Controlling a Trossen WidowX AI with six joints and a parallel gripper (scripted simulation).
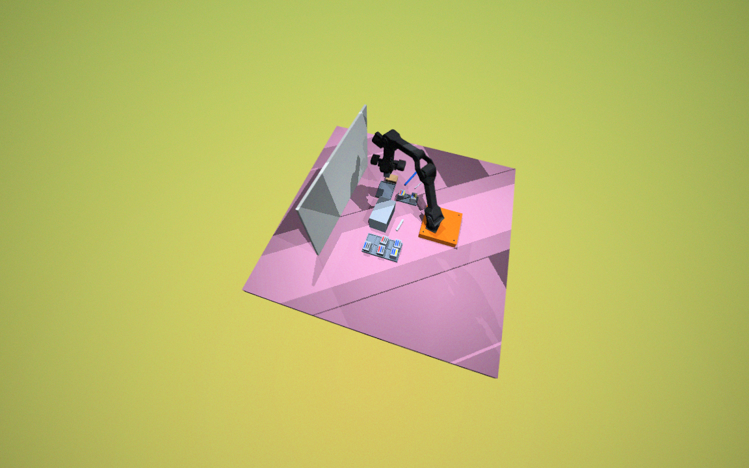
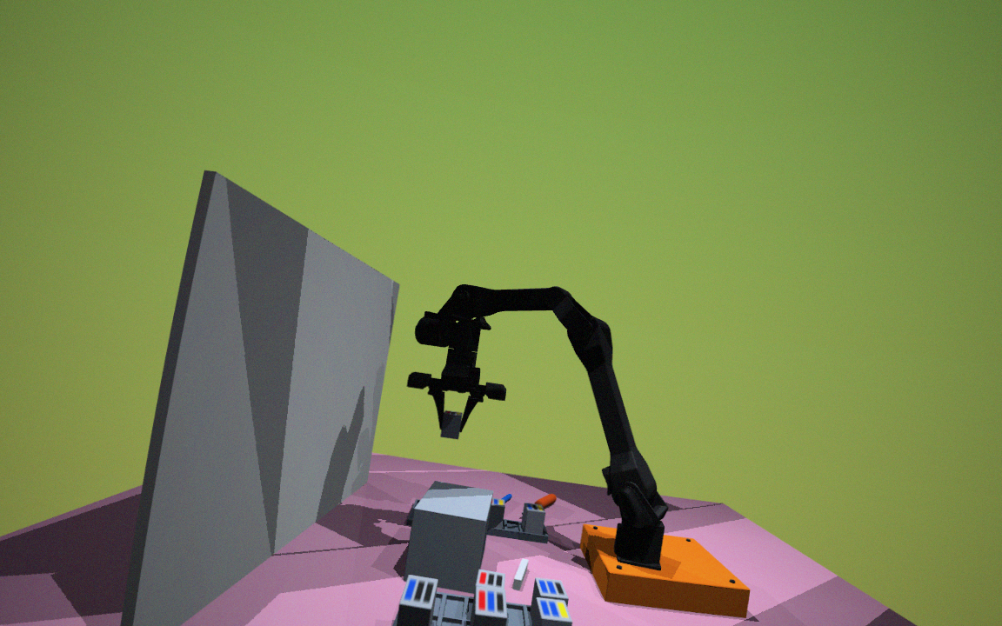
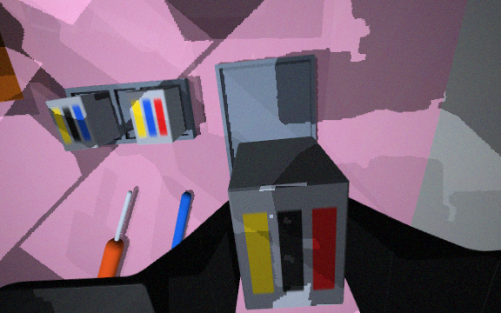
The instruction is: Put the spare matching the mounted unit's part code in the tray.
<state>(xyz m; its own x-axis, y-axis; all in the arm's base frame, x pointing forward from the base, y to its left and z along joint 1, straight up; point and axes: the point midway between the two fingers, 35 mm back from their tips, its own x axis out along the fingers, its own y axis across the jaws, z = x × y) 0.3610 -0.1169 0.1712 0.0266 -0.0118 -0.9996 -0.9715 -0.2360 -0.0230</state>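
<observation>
My gripper (image 1: 387, 173) (image 2: 451, 422) is shut on a dark grey spare block (image 2: 450, 427) (image 3: 290, 252) with yellow, black and red stripes, held high above the table. In the wrist view, the block covers the near end of the shallow blue-grey tray (image 1: 387, 187) (image 3: 250, 96); the visible part of the tray is empty. The big grey box (image 1: 381, 214) (image 2: 449, 544), seemingly the mounted unit, stands beside the tray; its back and code are hidden. Two spares, yellow-black-blue (image 3: 72, 123) and yellow-blue-red (image 3: 150, 117), sit in the small rack (image 1: 406, 201) (image 3: 190, 109).
A larger rack (image 1: 372, 238) (image 2: 454, 607) holds several striped spares. A tall grey panel (image 1: 333, 186) (image 2: 256, 389) stands along one side. A blue rod (image 3: 183, 217), an orange-handled tool (image 3: 111, 258), a white stick (image 1: 399, 224) (image 2: 520, 574) and a tan block (image 1: 392, 178) are on the table.
</observation>
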